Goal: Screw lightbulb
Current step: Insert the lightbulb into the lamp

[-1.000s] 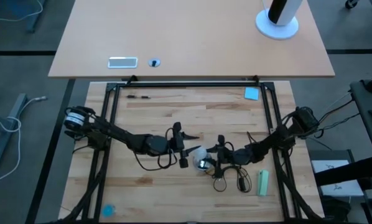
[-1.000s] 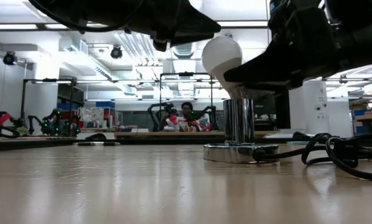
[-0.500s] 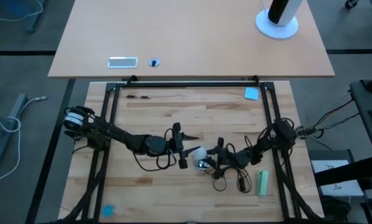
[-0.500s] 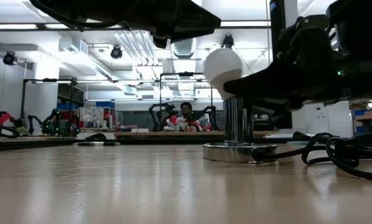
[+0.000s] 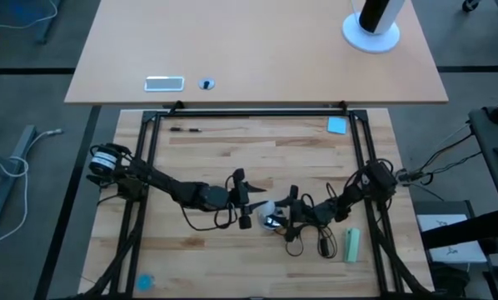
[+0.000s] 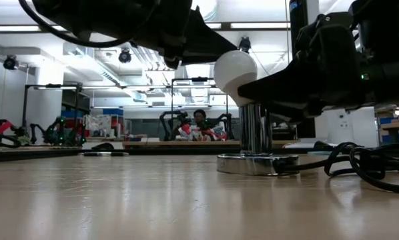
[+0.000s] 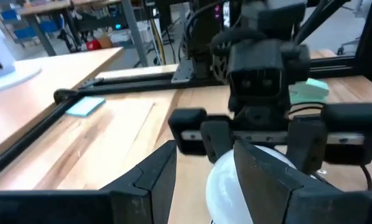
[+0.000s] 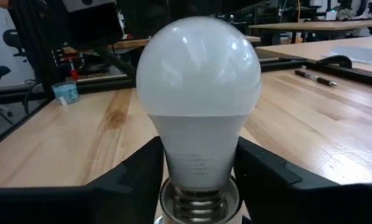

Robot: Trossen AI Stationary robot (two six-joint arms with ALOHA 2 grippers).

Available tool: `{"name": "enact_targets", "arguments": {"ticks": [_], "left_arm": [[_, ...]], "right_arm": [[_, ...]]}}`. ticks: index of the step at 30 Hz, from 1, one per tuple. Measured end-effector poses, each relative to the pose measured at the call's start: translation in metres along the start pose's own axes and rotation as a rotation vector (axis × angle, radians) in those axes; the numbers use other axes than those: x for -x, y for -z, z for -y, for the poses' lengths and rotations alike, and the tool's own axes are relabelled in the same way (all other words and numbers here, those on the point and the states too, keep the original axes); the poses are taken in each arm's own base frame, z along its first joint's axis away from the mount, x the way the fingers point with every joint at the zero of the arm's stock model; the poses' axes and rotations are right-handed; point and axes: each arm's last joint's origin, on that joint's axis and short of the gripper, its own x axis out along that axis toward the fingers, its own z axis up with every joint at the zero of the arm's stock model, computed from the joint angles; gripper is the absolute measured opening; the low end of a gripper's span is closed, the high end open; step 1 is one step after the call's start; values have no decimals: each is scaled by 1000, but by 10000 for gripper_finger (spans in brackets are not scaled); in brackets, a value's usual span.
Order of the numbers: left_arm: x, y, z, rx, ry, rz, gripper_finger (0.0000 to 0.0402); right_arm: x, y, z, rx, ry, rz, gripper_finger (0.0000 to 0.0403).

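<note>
Lightbulb (image 8: 197, 99) sits tilted in the silver socket (image 6: 256, 162) mid-bench; my right claw (image 8: 198, 177) brackets its neck, fingers spread and not visibly pinching. Beyond it, my left claw (image 7: 204, 180) hovers released beside the dome.

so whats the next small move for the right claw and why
Probably close the right claw on the lightbulb neck and twist again: its fingers flank the neck with gaps, and base threads show above the socket.
</note>
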Motion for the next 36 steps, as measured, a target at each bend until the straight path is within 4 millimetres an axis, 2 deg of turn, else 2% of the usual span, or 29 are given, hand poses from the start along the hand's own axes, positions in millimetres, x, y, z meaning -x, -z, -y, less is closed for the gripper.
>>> {"name": "enact_targets", "arguments": {"ticks": [8,18,27,32,36], "left_arm": [[0,-1,0,2,4,4,153],[-3,-8,1,-33,5,0,153],[-3,-10,1,-34,4,19,153],[0,-18,0,-47,3,67,153],[11,-30,1,-49,17,76,153]], "right_arm": [[0,-8,-1,17,1,5,219],[3,-25,-1,23,15,-125,250],[14,-47,2,-7,3,-239,270],[24,-56,2,-15,-5,-297,277],[33,-65,2,-31,-9,-332,269]]}}
